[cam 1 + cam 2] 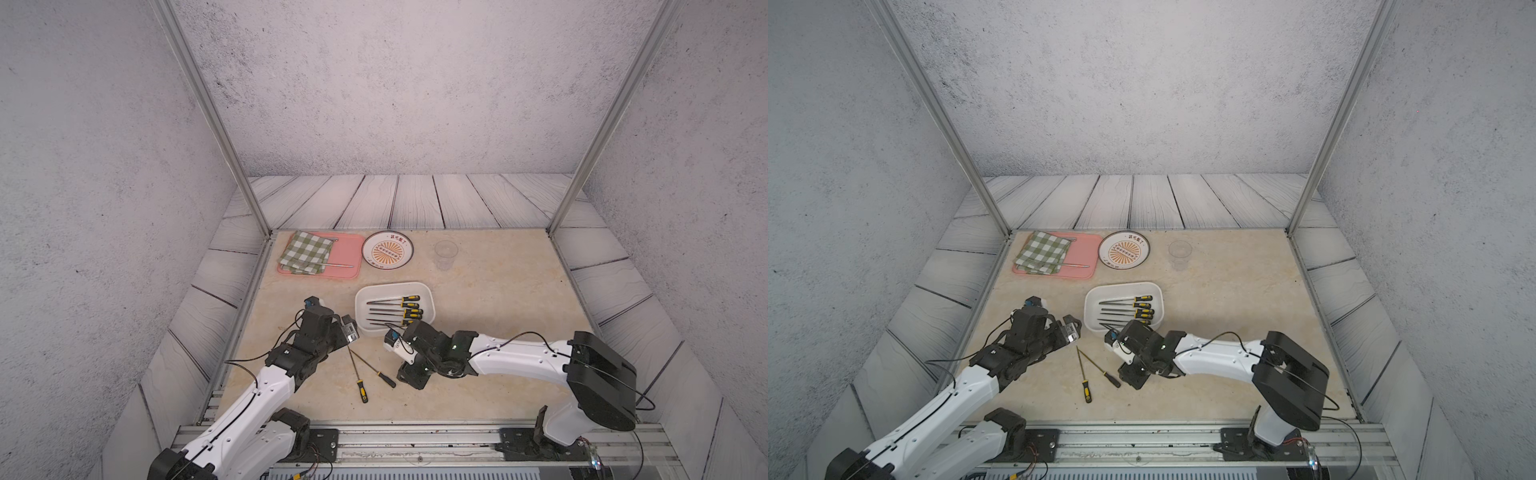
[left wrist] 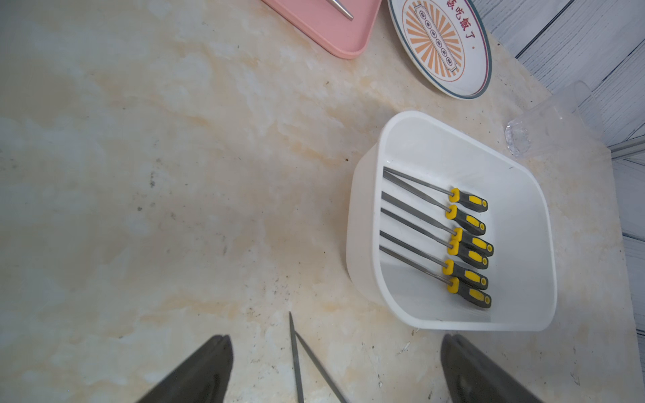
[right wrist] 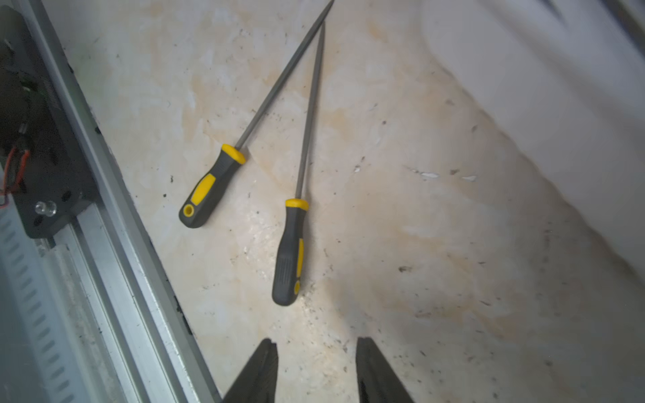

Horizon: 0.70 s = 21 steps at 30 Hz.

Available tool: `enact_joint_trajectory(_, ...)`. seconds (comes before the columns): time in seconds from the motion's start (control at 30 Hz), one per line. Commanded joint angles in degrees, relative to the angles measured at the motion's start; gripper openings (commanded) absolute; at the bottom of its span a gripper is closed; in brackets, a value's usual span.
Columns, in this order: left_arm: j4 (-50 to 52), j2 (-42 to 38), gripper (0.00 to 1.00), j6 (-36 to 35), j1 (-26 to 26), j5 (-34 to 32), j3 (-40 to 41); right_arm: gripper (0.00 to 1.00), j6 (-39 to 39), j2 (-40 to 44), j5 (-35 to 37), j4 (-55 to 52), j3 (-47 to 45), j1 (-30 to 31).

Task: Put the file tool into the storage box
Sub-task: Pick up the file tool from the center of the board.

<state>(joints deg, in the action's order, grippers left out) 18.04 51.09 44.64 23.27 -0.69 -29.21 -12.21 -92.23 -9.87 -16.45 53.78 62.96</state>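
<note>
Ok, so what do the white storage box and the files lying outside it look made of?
Storage box: likely plastic, smooth, slightly translucent white walls. Loose files: dull grey shafts, probably steel; black-and-yellow handles look like rubbery moulded plastic, ribbed on one.

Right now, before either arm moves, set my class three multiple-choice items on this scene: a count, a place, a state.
1. Files in the storage box? A four B six C nine
2. The loose files lie: A on the bare table B on the pink tray C in the storage box
3. The left tool is: A shut on a file B shut on cloth C open, empty
Key: 1 B, six handles show inside; 2 A, both rest on tabletop; 3 C, wide gap, nothing held.
</note>
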Motion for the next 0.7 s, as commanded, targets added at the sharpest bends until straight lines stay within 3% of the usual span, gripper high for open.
enact_joint_trajectory(0.0, 1.27, 0.05, 0.98, -0.03, -0.58, -1.24, 0.88, 0.43, -2.99, -1.73, 1.62, 1.93, 2.19, 1.03)
enact_joint_trajectory(0.3, 0.84, 0.32, 0.98, -0.26, -1.93, -1.15, 1.77, 0.43, -1.86, -8.45, 8.51, -3.38, 9.22, 5.76)
enact_joint_trajectory(0.67, -0.24, -0.05, 0.98, -0.31, -2.17, 0.1, 3.02, 0.42, -1.86, -13.94, 9.64, -1.62, 11.0, 6.98)
